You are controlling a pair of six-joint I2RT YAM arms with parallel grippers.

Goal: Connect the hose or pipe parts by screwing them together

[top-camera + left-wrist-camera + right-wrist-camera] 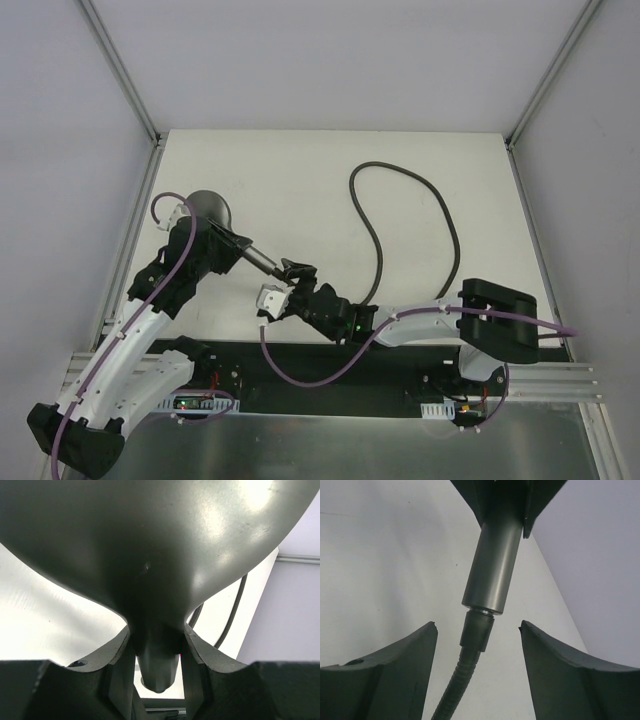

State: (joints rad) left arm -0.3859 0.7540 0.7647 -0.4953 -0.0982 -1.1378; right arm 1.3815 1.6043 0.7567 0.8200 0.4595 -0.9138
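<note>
The dark grey shower head (208, 208) is held off the white table at the left, its straight handle (258, 260) pointing toward the middle. My left gripper (232, 245) is shut on the neck of that handle (157, 665), just below the round head (150, 545). The hose (380, 250) loops over the table's right half. Its end fitting (477, 630) sits against the end of the handle (490, 565), with a thin threaded ring showing between them. My right gripper (477, 627) is open, one finger (415, 655) on each side of the fitting with a gap on both sides.
Aluminium frame posts (125, 75) and white walls enclose the table (300, 160) on three sides. Purple arm cables (300, 375) hang over the black base plate (400, 365) at the near edge. The hose loop lies across the right half of the table.
</note>
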